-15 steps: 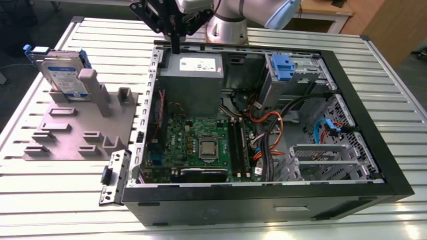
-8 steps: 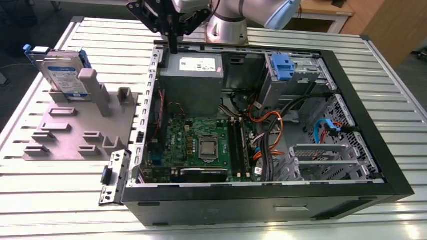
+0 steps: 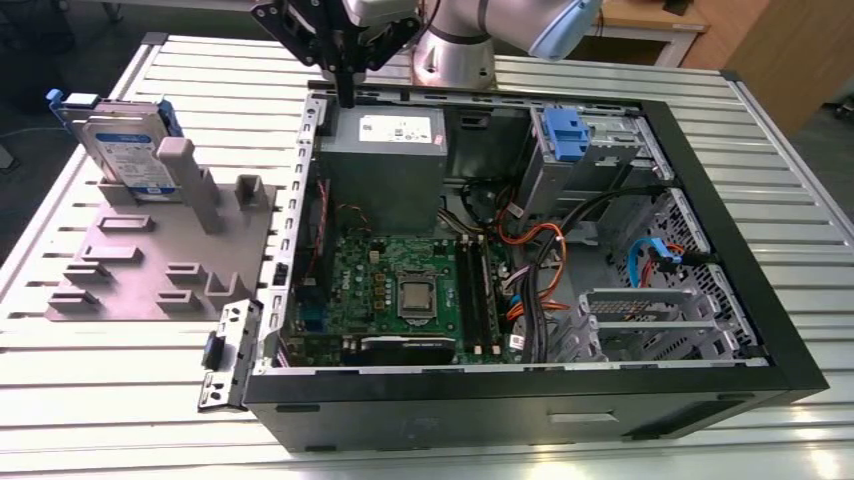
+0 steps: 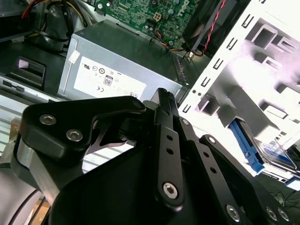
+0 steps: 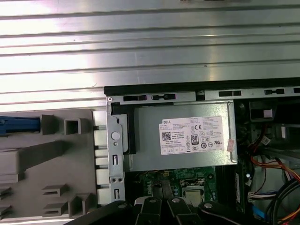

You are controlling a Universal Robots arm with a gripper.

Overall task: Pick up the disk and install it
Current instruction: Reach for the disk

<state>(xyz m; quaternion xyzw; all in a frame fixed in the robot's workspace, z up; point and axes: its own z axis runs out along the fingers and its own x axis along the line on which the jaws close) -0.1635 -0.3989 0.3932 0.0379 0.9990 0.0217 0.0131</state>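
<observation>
The disk [image 3: 130, 148] stands on edge in a slot of the grey fixture plate [image 3: 147, 265], at the exterior view's left beside the open computer case [image 3: 534, 400]. It is silver with a white-and-blue label and a blue frame. The second wrist view shows the disk [image 4: 275, 153] past the case wall, and the first wrist view shows the blue edge of the disk [image 5: 18, 125]. My gripper [image 3: 346, 95] hangs over the case's far corner, above the power supply, well apart from the disk. Its black fingers [image 4: 164, 101] are shut with nothing between them.
Inside the case lie a grey power supply [image 3: 387, 150] with a white sticker, the green motherboard [image 3: 400, 290], orange and black cables [image 3: 547, 250] and a drive cage with a blue latch [image 3: 566, 135]. The case and fixture rest on a ribbed metal table [image 3: 107, 400].
</observation>
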